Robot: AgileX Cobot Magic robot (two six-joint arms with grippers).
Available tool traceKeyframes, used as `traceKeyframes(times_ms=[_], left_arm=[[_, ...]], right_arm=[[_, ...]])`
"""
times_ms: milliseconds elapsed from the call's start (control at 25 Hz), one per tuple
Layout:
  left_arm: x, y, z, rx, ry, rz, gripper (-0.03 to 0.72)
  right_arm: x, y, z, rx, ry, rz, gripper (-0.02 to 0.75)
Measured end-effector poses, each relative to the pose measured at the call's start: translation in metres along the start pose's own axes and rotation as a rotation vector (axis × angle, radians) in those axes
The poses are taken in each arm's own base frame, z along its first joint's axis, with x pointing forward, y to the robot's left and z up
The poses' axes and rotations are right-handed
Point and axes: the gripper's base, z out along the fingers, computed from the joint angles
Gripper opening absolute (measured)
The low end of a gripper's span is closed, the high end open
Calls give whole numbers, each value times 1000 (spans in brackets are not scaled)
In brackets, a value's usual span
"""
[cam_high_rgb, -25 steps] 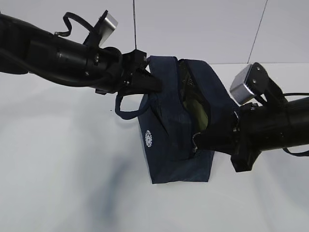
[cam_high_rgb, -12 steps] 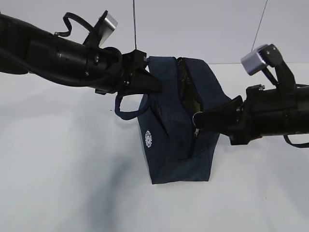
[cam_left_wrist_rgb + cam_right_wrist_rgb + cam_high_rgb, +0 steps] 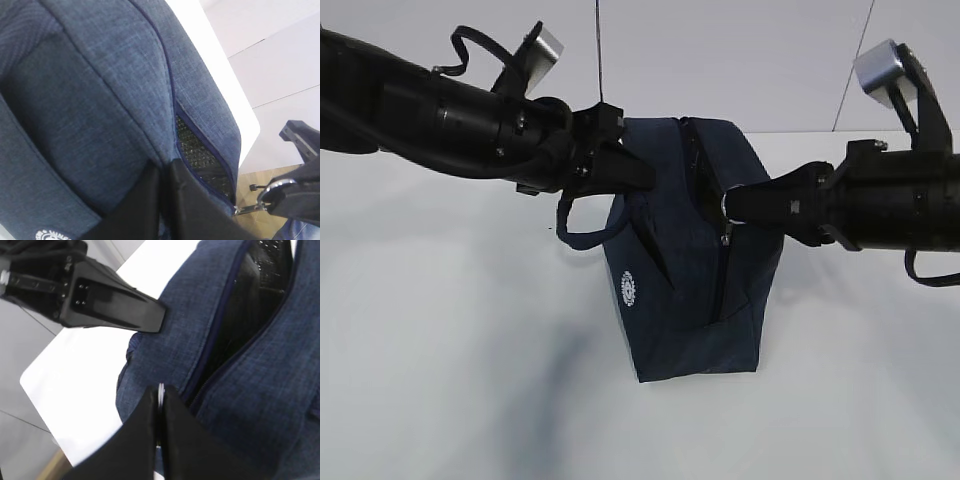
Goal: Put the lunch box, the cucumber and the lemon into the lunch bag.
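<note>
In the exterior view, the lunch bag (image 3: pixel 685 250) is seen upright on the white table (image 3: pixel 450 400). In the left wrist view, bag fabric is pinched by the left tool (image 3: pixel 162 175). In the right wrist view, the metal ring (zipper pull) (image 3: pixel 160 390) is clamped by the right tool (image 3: pixel 159 392).

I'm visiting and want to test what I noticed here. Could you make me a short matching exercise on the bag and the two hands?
Things:
1. left hand
2. right hand
3. lunch bag
4. round logo

States:
A. white, on the bag's side
B. pinches the bag's fabric
C. grips the metal ring
D. dark navy, zipper partly open

Pairs: 1-B, 2-C, 3-D, 4-A
</note>
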Motion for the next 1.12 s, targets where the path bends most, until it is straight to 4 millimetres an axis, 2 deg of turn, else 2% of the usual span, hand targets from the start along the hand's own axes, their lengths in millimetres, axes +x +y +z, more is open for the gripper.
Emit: traceKeyframes(times_ms=[200, 480, 920, 1120], left_arm=[[-1, 1, 0, -6, -6, -2, 6], [-1, 1, 0, -8, -13, -8, 6], [-2, 0, 0, -5, -20, -18, -8], [-2, 0, 0, -5, -23, -21, -8]], right_arm=[[-4, -1, 0, 18, -11, 102, 6], [-6, -2, 0, 23, -15, 121, 7], [-8, -7, 5, 42, -19, 250, 7], [-19, -11, 8, 54, -40, 287, 7]])
